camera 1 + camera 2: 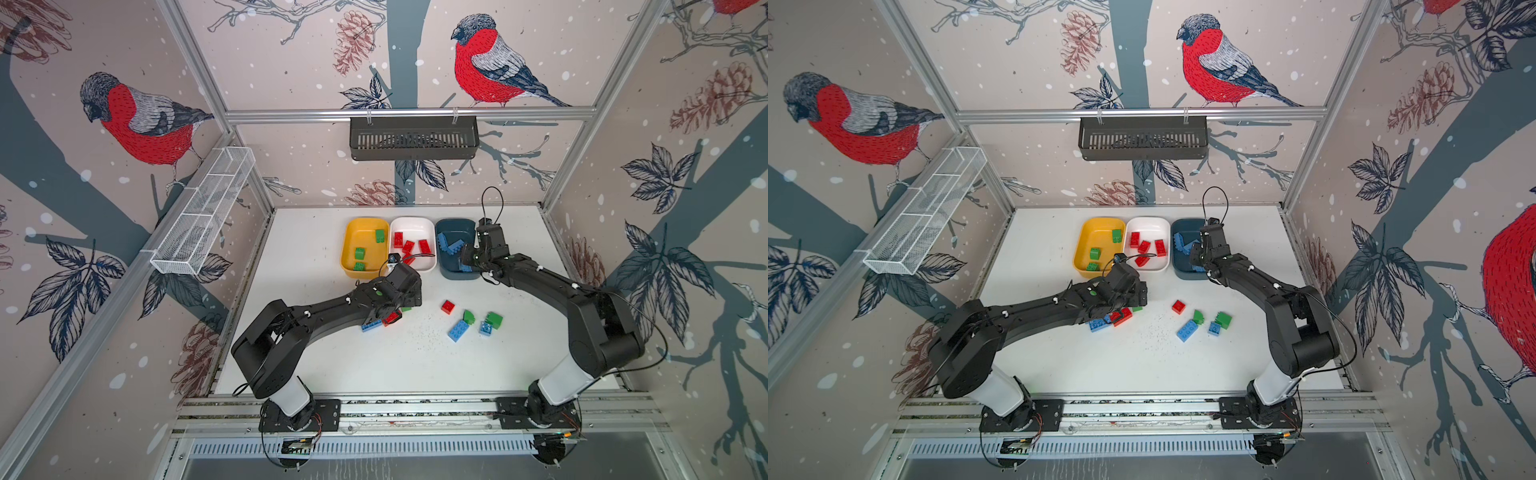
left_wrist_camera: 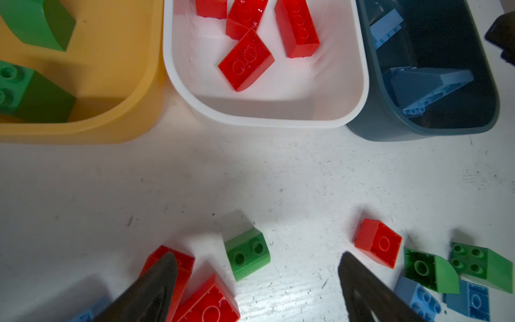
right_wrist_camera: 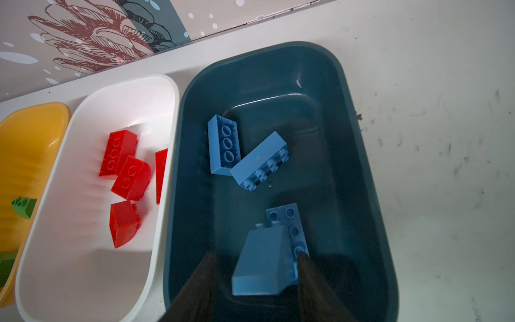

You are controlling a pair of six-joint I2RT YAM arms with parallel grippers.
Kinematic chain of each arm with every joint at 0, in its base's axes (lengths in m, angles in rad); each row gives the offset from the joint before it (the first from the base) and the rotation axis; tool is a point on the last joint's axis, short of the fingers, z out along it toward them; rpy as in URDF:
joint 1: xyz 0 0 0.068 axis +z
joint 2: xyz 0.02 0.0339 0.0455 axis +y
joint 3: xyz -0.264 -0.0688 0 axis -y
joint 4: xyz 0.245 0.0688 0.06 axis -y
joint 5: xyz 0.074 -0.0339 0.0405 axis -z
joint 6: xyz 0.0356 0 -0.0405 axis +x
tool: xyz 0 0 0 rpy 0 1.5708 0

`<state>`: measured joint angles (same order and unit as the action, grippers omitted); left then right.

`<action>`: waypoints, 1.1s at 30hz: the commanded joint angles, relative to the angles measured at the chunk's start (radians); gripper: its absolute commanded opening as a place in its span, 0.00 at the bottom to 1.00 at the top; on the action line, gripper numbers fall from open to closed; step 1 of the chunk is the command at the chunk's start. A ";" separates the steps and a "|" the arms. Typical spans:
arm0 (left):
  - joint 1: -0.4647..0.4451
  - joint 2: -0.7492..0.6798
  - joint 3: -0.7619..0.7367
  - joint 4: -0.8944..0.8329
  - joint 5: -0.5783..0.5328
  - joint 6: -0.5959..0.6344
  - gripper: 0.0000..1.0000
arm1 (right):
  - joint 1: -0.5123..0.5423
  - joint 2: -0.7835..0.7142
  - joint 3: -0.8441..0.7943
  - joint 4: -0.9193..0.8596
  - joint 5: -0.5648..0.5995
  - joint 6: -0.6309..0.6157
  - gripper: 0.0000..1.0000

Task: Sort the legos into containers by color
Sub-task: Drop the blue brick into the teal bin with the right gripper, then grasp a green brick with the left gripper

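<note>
Scuffed white tabletop [image 1: 332, 365], bird-print walls [image 1: 291, 62], left hand [image 2: 257, 256] spread apart, right hand [image 3: 256, 257] parted above teal tub [image 3: 278, 72]

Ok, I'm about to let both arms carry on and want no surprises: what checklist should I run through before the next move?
1. Left gripper open, holding nothing: ok.
2. Right gripper over the teal tub: ok.
3. Light blue brick free of the right jaws: ok, a gap shows on one side. Settled in the tub: cannot tell, blurred.
4. Colours unmixed: yellow tub green only, white tub red only, teal tub blue only: ok.
5. Table cleared: not ok, red, green and blue loose bricks remain.
</note>
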<state>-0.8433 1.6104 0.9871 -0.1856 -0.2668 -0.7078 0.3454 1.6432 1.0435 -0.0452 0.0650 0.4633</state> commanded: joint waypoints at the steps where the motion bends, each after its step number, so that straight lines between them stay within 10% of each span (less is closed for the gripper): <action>1: -0.018 0.007 0.005 -0.045 -0.067 -0.026 0.91 | 0.004 0.001 0.023 -0.063 0.040 -0.018 0.55; 13: -0.046 0.095 0.082 -0.137 -0.109 -0.066 0.82 | 0.059 -0.264 -0.146 -0.006 0.014 0.033 0.80; 16: -0.048 0.127 0.098 -0.144 -0.104 -0.067 0.78 | 0.060 -0.346 -0.203 -0.002 0.022 0.051 1.00; 33: -0.053 0.297 0.180 -0.148 -0.109 -0.073 0.55 | 0.055 -0.479 -0.290 -0.062 0.064 0.073 1.00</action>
<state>-0.8932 1.8931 1.1584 -0.3096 -0.3504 -0.7689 0.3996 1.1748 0.7601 -0.1043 0.1093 0.5247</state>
